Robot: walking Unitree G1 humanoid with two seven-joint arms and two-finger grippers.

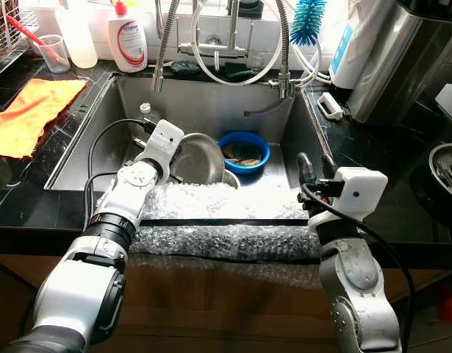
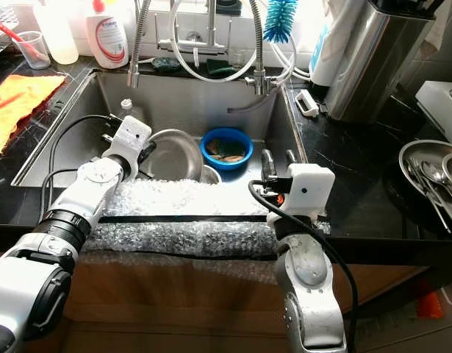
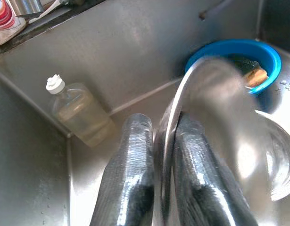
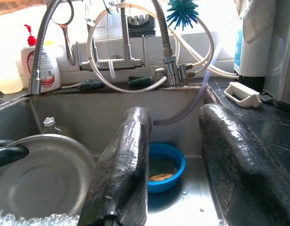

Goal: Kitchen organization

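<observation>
- Left eye view: the left end effector [image 1: 161, 156] reaches into the sink [image 1: 203, 103] and holds the steel bowl [image 1: 199, 157] tilted on edge beside the blue bowl [image 1: 244, 149].
- Left wrist view: its fingers [image 3: 130, 155] pinch the thin rim; stiff, light and probably slick when wet, so a rim grip suits it.
- Right wrist view: the right end effector [image 4: 175, 155] hovers spread wide at the sink's front edge, holding nothing.

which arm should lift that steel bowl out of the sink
Left. The left claw is already shut on the steel bowl, pinching its rim inside the sink. The right claw hangs open at the sink's right edge, holding nothing.
</observation>
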